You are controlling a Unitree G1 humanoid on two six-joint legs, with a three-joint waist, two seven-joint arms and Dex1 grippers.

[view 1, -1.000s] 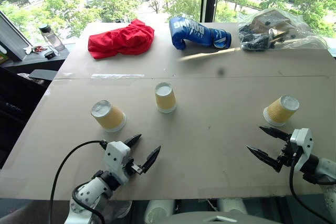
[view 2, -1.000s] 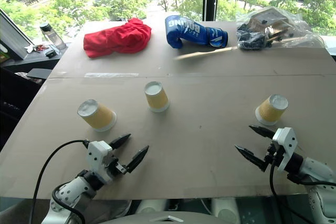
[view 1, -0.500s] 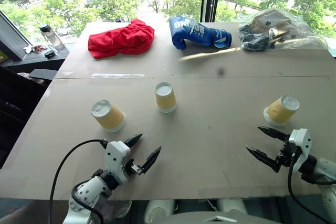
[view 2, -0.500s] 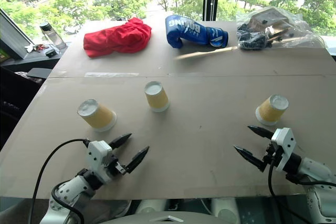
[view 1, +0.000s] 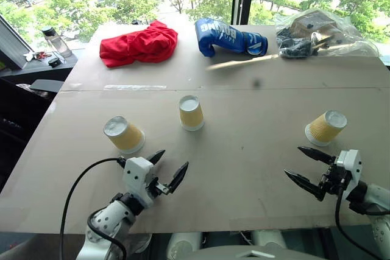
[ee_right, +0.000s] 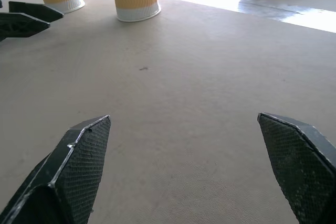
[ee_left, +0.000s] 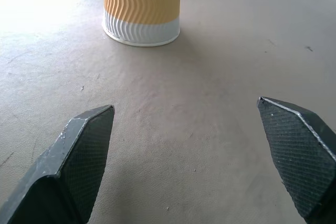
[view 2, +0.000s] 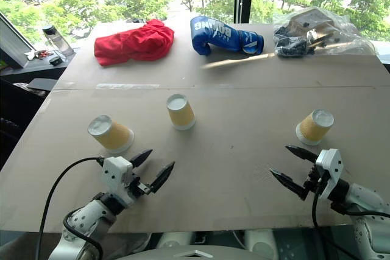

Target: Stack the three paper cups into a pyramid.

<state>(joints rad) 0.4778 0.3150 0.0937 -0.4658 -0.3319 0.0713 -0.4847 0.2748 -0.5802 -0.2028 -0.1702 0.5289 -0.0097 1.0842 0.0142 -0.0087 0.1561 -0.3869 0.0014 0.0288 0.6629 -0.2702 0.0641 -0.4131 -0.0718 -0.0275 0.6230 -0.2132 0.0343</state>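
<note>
Cups (view 1: 191, 113) unmoved; left end effector (view 1: 168, 169) slightly nearer them.

Left gripper (view 1: 169, 170) and right gripper (view 1: 309, 170) (both low) spread their fingers.

Three paper cups (view 1: 124, 136) (view 1: 191, 112) (view 1: 326, 128) stand apart. One red cloth (view 1: 139, 44), one blue glove (view 1: 228, 38), one plastic bag (view 1: 317, 33), one bottle (view 1: 53, 41).

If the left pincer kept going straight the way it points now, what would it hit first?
Most likely the middle paper cup: the left wrist view shows it ahead, a little off the centre line between the open left pincer's fingers, with bare table in between. Being off-centre, it might only be grazed.
</note>
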